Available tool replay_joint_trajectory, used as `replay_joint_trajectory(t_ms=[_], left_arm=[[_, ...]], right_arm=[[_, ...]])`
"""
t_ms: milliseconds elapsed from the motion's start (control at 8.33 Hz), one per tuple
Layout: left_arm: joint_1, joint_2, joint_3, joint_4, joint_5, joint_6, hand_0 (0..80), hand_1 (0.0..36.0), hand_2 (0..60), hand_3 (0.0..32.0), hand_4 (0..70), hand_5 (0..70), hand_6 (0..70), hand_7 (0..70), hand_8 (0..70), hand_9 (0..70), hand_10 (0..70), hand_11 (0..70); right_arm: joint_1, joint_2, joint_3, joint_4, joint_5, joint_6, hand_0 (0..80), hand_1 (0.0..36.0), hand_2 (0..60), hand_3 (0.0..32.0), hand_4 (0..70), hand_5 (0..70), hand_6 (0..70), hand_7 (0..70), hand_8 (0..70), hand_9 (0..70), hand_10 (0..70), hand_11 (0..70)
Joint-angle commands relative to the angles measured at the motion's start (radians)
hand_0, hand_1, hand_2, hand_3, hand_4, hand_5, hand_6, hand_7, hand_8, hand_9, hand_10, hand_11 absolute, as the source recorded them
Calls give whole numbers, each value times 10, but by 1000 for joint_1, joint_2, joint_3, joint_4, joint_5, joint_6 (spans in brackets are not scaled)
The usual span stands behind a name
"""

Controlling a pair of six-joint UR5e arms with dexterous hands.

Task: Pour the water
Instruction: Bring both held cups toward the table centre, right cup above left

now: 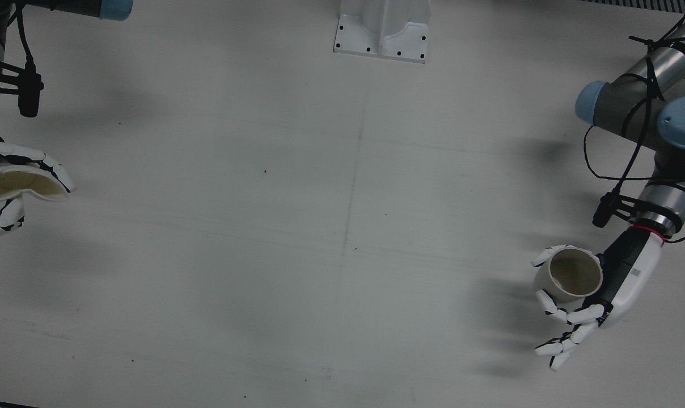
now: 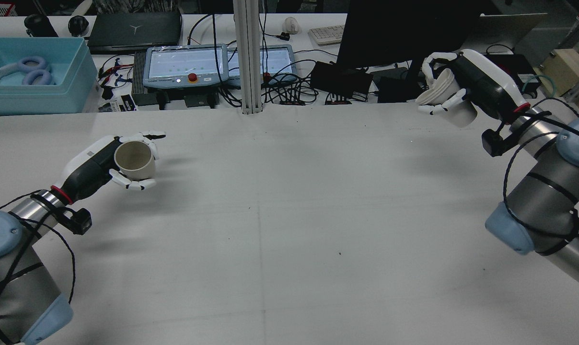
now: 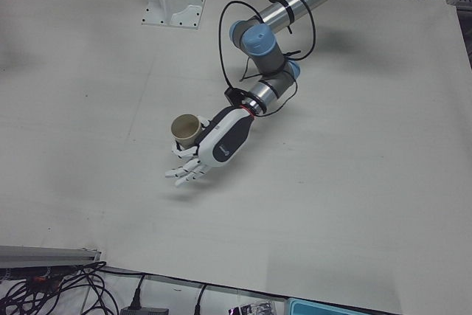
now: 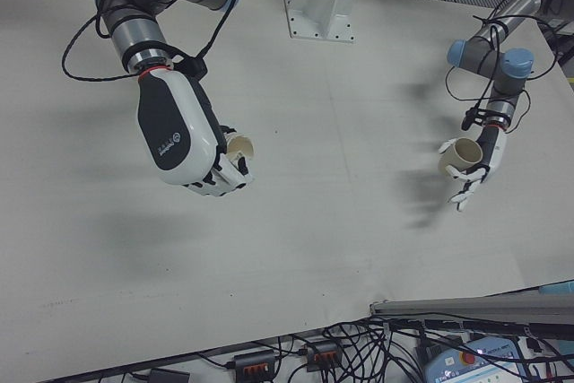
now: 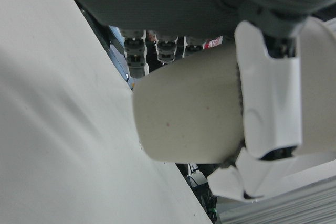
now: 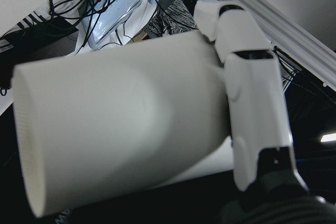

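Observation:
My left hand [image 1: 612, 283] is shut on a beige paper cup [image 1: 572, 275] that stands upright with its mouth up, a little above the table at its left side. The same cup [image 2: 135, 160] and hand [image 2: 95, 165] show in the rear view, and again in the left-front view as cup [image 3: 186, 129] and hand [image 3: 225, 142]. My right hand [image 2: 483, 86] is raised high on the other side, shut on a second paper cup [image 2: 450, 100] that is tilted and squeezed oval [image 1: 22, 187]. The right-front view shows that hand [image 4: 175, 136] covering most of its cup [image 4: 239, 145].
A white pedestal base [image 1: 383, 34] is bolted at the table's middle on the robot's side. Beyond the table's far edge stand a dark monitor [image 2: 404, 33], two teach pendants [image 2: 184, 64], a light blue bin [image 2: 35, 76] and loose cables. A seam [image 1: 351, 198] runs across the tabletop.

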Motion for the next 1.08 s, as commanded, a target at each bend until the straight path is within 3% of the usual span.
replay_joint_trajectory(t_ms=[0,120,360,720,960], left_arm=[[148,-246,71,140,0,116,618,360,600,0,700,700,138,205,97,64,115,180],[148,-344,182,143,14,114,619,360,600,0,700,700,150,211,100,66,115,181],[145,-471,307,156,58,112,627,360,600,0,700,700,176,226,107,68,116,182],[148,-574,345,202,59,117,694,360,600,0,700,700,211,253,121,81,122,193],[148,-612,342,240,59,117,643,360,600,0,700,700,211,254,121,83,120,187]], right_arm=[[-44,124,60,-195,14,-56,800,360,330,0,360,700,700,700,540,653,530,700],[-76,181,68,-250,14,-77,800,360,377,0,387,700,700,700,537,646,517,700],[-177,267,68,-356,14,-106,800,360,486,0,456,700,700,700,532,637,502,700],[-297,341,-12,-464,36,-156,800,360,588,0,528,700,700,700,540,644,506,700],[-307,379,-92,-487,57,-157,800,360,600,0,577,700,700,700,547,647,554,700]])
